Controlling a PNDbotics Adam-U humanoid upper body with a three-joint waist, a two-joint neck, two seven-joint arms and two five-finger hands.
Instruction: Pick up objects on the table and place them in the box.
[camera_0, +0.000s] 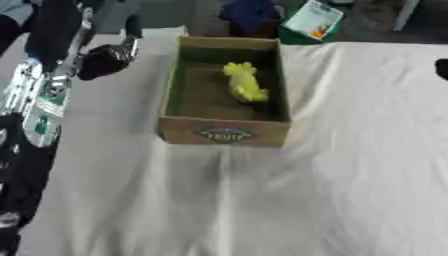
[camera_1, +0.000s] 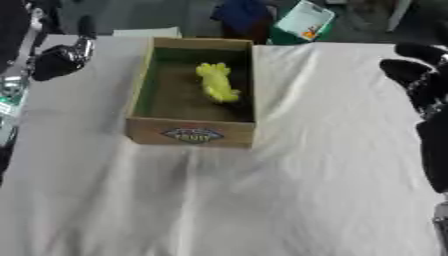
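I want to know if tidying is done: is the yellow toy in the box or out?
In. The yellow toy lies on the floor of the box, inside its walls.

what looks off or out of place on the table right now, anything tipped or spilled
Nothing stands out. The cardboard box sits upright on the white cloth with a yellow toy lying inside it, nothing spilled. The cloth is a bit wrinkled in front of the box. Both hands, left and right, are off to the sides holding nothing.
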